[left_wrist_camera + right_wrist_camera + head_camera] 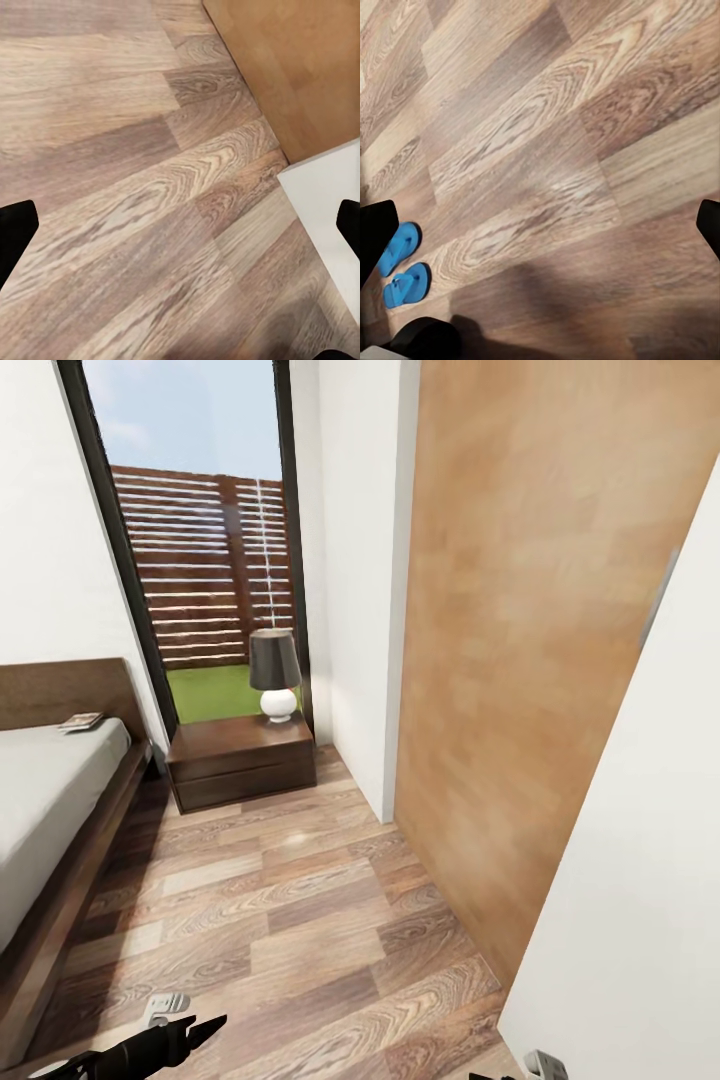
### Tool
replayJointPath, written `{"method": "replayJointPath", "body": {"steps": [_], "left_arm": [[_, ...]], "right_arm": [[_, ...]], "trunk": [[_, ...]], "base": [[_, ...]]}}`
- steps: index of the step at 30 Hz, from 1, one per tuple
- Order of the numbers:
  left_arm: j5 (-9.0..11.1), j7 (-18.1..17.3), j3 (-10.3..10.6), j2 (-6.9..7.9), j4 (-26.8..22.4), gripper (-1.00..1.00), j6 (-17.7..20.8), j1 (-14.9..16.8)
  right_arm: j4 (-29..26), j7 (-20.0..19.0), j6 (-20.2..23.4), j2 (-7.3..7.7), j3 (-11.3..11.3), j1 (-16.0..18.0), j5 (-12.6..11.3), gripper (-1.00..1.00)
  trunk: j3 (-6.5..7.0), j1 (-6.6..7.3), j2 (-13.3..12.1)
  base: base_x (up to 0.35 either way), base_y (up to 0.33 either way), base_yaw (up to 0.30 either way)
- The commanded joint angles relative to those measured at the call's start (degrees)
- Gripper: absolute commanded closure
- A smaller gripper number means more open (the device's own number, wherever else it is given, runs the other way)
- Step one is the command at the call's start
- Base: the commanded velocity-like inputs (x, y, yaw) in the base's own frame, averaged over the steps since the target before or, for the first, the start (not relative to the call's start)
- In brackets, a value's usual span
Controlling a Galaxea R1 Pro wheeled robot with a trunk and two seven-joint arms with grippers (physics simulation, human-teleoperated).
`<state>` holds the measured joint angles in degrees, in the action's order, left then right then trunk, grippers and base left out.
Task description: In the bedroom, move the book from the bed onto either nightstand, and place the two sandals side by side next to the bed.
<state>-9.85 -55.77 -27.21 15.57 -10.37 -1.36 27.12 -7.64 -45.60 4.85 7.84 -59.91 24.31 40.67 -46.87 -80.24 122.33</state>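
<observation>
The book (80,721) lies on the off-white mattress of the bed (40,800), close to the dark headboard at the left. A dark brown nightstand (240,760) stands beside the bed under the tall window. Two blue sandals (397,249) (406,285) lie close together on the plank floor in the right wrist view, just off one fingertip of my right gripper (542,225). That gripper is open and holds nothing. My left gripper (205,1028) hangs low over the floor near the wooden door, open and holding nothing, with bare planks between its fingers (15,232).
A lamp (275,675) with a dark shade and white base stands on the nightstand. A light wooden door (520,660) and a white wall (640,920) close in the right side. A strip of wood floor (280,920) runs between bed and door.
</observation>
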Motion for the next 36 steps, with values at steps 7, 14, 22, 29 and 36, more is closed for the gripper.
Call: {"method": "replayJointPath", "body": {"steps": [7,14,22,29,36], "left_arm": [[-0.6,-0.2,-0.5,-0.02,0.0,-1.0,-0.1,0.0],[-0.6,-0.4,-0.4,-0.02,0.0,-1.0,0.1,0.0],[-0.6,-0.3,-0.4,-0.06,0.0,-1.0,0.1,0.0],[-0.6,-0.3,-0.4,-0.17,0.0,-1.0,0.0,0.0],[-0.6,-0.4,-0.4,-0.19,0.0,-1.0,0.0,0.0]], "right_arm": [[-0.1,-0.4,0.5,-0.02,-0.6,0.0,0.1,-1.0],[-0.1,-0.4,0.6,0.05,-0.7,0.0,0.0,-1.0],[-0.1,-0.4,0.6,0.06,-0.7,0.0,0.0,-1.0],[-0.2,-0.4,0.6,0.07,-0.7,0.0,0.0,-1.0],[-0.2,-0.4,0.6,0.07,-0.7,0.0,0.0,-1.0]], "trunk": [[1.21,1.55,-2.8],[2.46,3.09,-5.6],[3.9,4.85,-8.8],[5.16,6.39,-11.6],[6.41,7.92,-14.4]], "base": [[0.0,0.0,0.0],[0.0,0.0,0.0],[0.0,0.0,0.0],[0.0,0.0,0.0],[0.0,0.0,0.0]]}}
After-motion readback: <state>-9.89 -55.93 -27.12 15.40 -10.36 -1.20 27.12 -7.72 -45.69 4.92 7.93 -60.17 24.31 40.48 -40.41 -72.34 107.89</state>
